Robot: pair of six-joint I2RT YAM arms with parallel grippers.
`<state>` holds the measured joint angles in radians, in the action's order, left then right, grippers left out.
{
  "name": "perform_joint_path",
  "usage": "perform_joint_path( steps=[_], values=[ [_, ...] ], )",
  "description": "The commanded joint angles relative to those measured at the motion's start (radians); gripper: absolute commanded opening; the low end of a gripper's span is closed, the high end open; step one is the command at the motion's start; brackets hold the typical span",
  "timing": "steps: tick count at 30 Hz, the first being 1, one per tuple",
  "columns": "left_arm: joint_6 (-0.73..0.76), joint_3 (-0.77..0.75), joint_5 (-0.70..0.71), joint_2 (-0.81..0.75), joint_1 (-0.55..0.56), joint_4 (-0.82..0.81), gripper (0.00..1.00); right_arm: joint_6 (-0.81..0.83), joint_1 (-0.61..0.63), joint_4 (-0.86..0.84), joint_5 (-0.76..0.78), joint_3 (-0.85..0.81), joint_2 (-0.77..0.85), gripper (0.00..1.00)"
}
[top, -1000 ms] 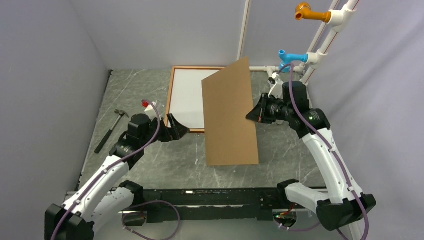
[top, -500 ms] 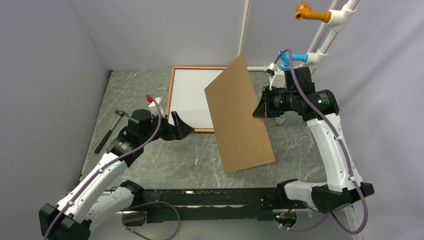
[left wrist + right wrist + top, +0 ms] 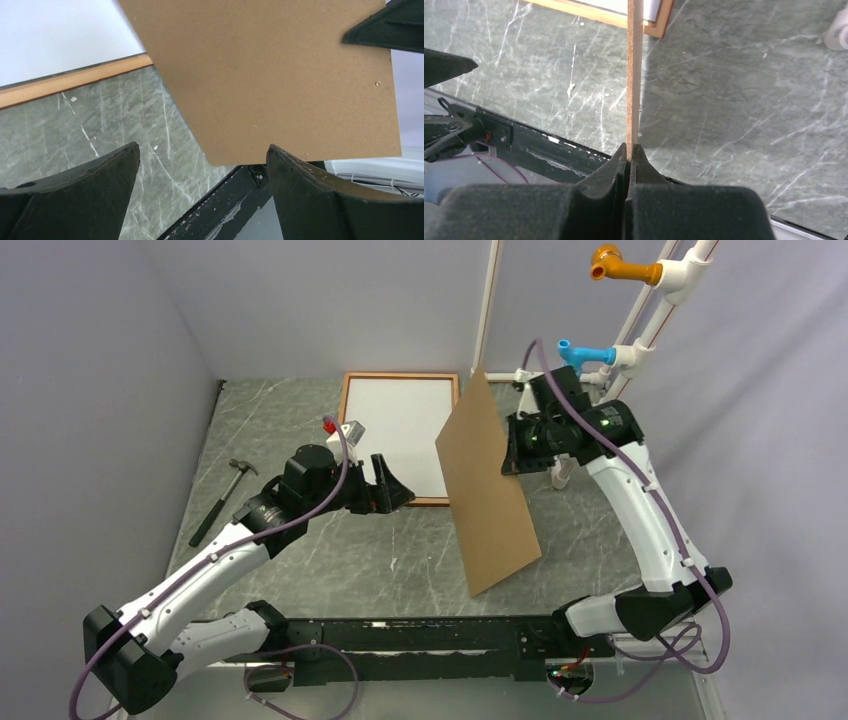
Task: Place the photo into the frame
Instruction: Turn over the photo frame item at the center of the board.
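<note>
The frame [image 3: 343, 435] of reddish-brown moulding lies flat at the back of the table. Inside it the photo [image 3: 400, 430] shows only a plain white side. My right gripper [image 3: 512, 452] is shut on the right edge of a brown backing board [image 3: 490, 490]. The board hangs steeply tilted, to the right of the frame and over its right edge. The right wrist view shows the board's edge [image 3: 634, 75] pinched between the jaws [image 3: 629, 147]. My left gripper [image 3: 395, 488] is open near the frame's front edge. In the left wrist view, nothing lies between its fingers [image 3: 202, 146], and the board [image 3: 280, 75] hangs beyond them.
A hammer [image 3: 222, 498] lies near the left wall. White pipes with a blue fitting [image 3: 580, 352] and an orange fitting [image 3: 612, 262] stand at the back right, close behind my right arm. A black rail [image 3: 420, 635] runs along the near edge.
My right arm has turned the board more on edge, uncovering most of the frame. My left arm has moved right, toward the board's lower part.
</note>
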<state>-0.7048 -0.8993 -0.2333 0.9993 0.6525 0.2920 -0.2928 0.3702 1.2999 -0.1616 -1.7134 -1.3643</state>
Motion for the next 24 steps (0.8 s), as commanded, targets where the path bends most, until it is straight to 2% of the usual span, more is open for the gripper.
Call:
perform_joint_path(
  steps=[1,7,11,14,19,24],
  values=[
    [-0.029,-0.047,0.034,0.013,0.017,-0.001,0.99,-0.091,0.161,-0.053,0.129,-0.038,-0.034,0.0],
    [-0.02,-0.082,0.067,0.008,0.017,0.082,1.0,-0.139,0.243,-0.089,0.159,-0.034,-0.062,0.19],
    [-0.035,-0.09,0.071,-0.015,0.017,0.093,0.99,-0.15,0.265,-0.116,0.114,-0.046,-0.052,0.52],
    [-0.059,-0.082,0.051,-0.036,0.017,0.061,0.99,-0.162,0.283,-0.141,0.077,-0.046,-0.043,0.67],
    [-0.086,-0.092,0.025,-0.05,0.016,0.045,0.99,-0.176,0.31,-0.201,-0.011,-0.039,-0.019,0.78],
    [-0.111,-0.094,-0.004,-0.057,0.017,0.017,0.99,-0.182,0.32,-0.263,-0.09,-0.031,0.01,0.85]
  ],
)
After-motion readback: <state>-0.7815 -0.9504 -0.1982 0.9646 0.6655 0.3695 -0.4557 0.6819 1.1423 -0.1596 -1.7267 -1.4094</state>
